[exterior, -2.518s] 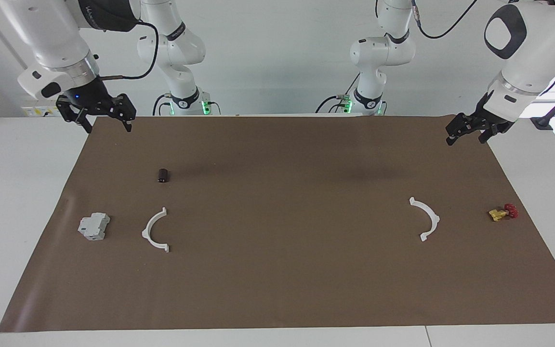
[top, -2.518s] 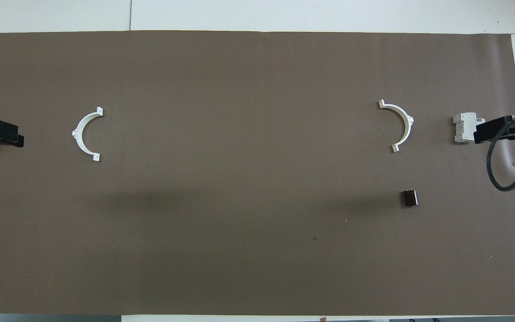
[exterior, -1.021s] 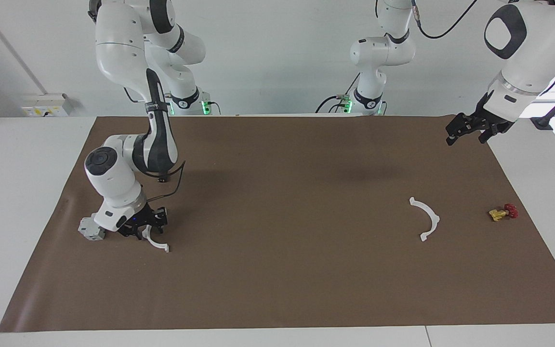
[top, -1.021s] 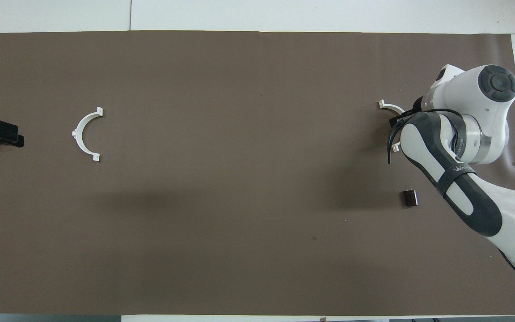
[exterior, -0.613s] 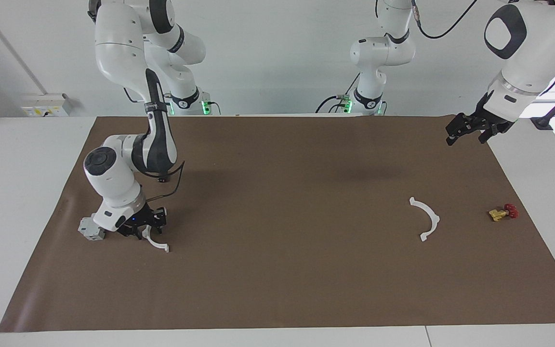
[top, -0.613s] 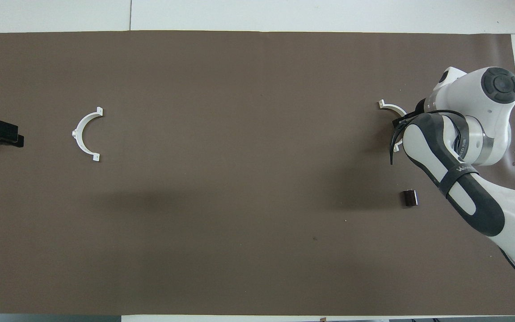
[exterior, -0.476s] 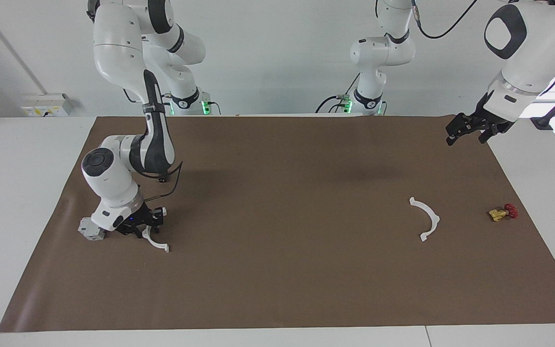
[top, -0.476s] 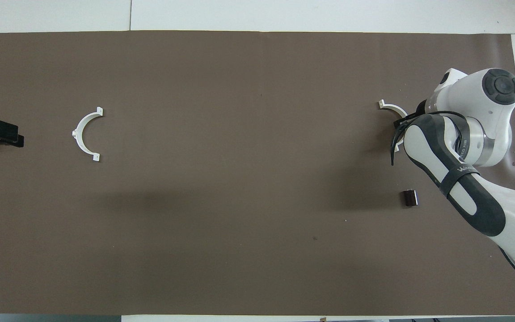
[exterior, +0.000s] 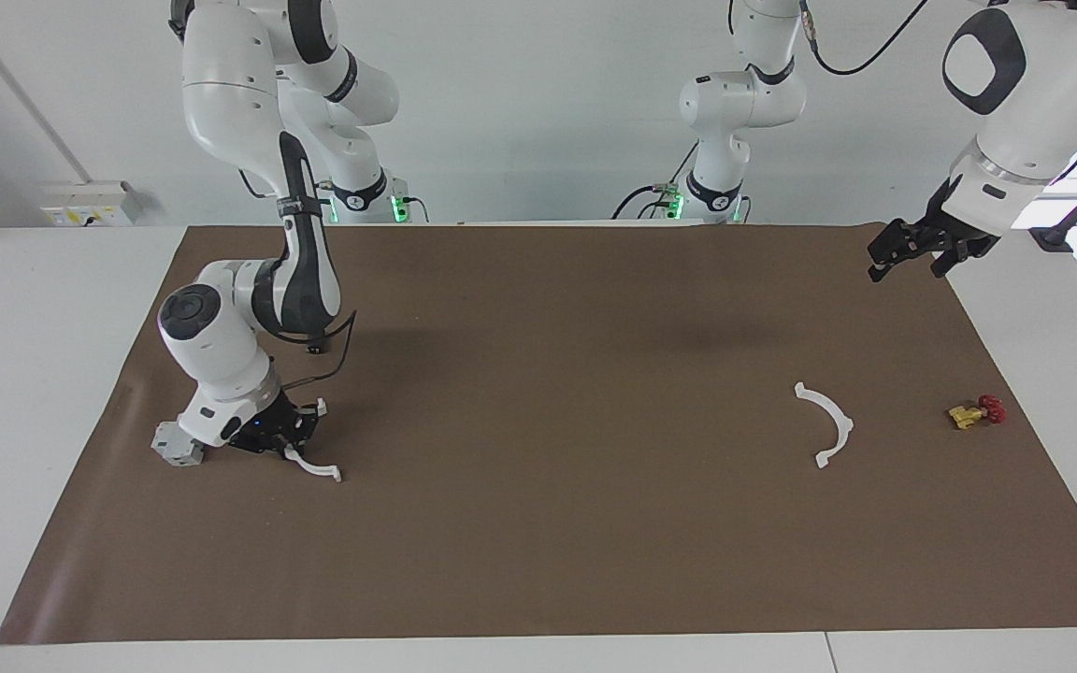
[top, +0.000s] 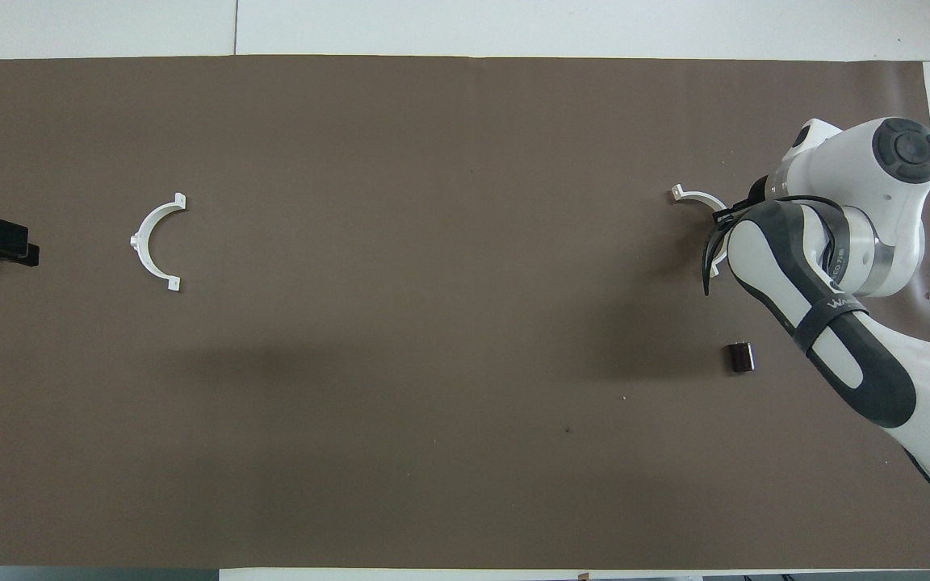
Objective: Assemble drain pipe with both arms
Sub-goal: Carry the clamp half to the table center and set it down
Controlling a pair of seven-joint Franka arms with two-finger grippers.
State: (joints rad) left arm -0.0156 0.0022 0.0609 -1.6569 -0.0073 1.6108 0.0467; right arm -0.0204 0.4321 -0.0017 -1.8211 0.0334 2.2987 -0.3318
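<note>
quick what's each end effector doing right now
Right end effector: down at the brown mat, closed on a white half-ring beside the grey block.
Left end effector: waiting in the air, open, holding nothing.

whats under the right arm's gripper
One white plastic half-ring arc with both ends sticking out; the right gripper covers the middle, so the grip itself is hidden. Brown mat beneath.

The drain pipe consists of two thin white half-ring arcs with small end tabs, lying well apart on the table. One arc (exterior: 826, 422) lies flat toward the left arm's end. The other arc (exterior: 314, 466), toward the right arm's end, is partly hidden and appears tilted.
</note>
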